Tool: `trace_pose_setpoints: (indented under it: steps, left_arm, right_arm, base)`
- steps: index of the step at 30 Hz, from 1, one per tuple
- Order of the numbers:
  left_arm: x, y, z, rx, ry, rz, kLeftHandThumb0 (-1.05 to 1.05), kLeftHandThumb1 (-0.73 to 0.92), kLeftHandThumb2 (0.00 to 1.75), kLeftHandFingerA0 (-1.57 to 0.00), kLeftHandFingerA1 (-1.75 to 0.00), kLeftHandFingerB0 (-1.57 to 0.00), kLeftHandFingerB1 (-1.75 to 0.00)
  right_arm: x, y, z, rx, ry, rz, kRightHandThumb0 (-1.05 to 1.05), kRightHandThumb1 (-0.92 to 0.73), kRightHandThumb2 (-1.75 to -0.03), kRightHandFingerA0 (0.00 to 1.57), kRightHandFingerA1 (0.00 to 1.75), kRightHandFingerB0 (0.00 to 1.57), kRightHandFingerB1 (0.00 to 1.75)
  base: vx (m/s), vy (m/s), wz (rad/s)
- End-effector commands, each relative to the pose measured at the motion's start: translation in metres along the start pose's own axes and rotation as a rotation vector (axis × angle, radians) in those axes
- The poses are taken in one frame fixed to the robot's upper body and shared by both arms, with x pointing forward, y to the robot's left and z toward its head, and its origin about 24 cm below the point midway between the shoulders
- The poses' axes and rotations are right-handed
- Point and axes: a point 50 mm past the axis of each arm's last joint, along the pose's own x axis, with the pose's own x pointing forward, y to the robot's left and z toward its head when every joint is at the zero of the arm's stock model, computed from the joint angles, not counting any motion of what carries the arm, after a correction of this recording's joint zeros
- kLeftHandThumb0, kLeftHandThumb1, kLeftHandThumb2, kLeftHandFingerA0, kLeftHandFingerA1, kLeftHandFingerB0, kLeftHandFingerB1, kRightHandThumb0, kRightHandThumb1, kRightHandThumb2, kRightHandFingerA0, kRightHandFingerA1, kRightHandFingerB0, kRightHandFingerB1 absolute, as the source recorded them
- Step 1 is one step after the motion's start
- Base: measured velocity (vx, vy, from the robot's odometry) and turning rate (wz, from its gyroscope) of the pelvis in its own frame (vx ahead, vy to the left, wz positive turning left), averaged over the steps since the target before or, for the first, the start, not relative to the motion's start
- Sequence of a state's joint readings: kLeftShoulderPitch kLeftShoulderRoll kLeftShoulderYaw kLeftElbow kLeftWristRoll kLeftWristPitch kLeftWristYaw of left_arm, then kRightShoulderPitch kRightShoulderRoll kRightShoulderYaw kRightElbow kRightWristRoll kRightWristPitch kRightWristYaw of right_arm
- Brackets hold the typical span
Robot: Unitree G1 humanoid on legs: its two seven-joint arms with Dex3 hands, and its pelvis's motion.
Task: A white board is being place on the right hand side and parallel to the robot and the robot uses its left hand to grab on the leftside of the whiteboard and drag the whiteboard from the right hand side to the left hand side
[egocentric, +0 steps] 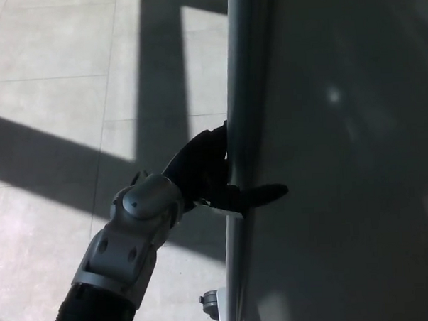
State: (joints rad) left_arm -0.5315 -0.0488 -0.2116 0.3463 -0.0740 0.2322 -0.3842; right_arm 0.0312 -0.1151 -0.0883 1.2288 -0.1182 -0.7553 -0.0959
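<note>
Pale floor tiles point(54, 82), striped with sun and shadow, lie under the tall grey-faced whiteboard point(342, 162) filling my right side. My black left hand point(207, 175) pinches its metal left edge point(236, 95), thumb across the face. Grip looks shallow; dragging could slip it off.

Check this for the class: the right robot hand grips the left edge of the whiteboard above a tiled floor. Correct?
Not quite. It is the left robot hand, entering from the picture's left in the head view, that grips the left edge of the whiteboard above the tiled floor.
</note>
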Motion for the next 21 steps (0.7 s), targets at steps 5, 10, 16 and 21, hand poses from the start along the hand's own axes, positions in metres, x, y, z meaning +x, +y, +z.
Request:
trace_pose_setpoints:
  steps: [5, 10, 16, 21]
  left_arm:
    - [-0.007, 0.003, -0.01, 0.02, -0.074, 0.219, -0.15, 0.78, 0.64, -1.1, -0.74, -0.86, -0.55]
    - [-0.012, 0.014, -0.011, 0.072, -0.097, 0.256, -0.18, 0.77, 0.63, -1.1, -0.78, -0.86, -0.56]
    - [-0.022, 0.031, -0.014, 0.079, -0.074, 0.283, -0.18, 0.75, 0.63, -1.1, -0.79, -0.84, -0.54]
    - [-0.031, 0.043, -0.015, 0.07, -0.081, 0.293, -0.17, 0.75, 0.63, -1.09, -0.79, -0.85, -0.54]
  right_arm:
    - [0.0, -0.004, -0.001, 0.008, 0.001, -0.003, -0.57, -0.92, -0.66, 0.58, 0.89, 0.12, 0.79]
    - [0.001, -0.001, 0.001, 0.01, -0.003, 0.006, -0.53, -0.9, -0.67, 0.61, 0.9, 0.14, 0.8]
    - [0.001, 0.0, 0.001, 0.018, -0.004, 0.019, -0.57, -0.89, -0.66, 0.64, 0.91, 0.23, 0.85]
    - [0.001, 0.0, 0.001, 0.012, -0.002, 0.017, -0.56, -0.88, -0.66, 0.69, 0.91, 0.25, 0.83]
  base:
    - [0.0, 0.0, 0.0]
    - [0.0, 0.0, 0.0]
    - [0.0, 0.0, 0.0]
    - [0.0, 0.0, 0.0]
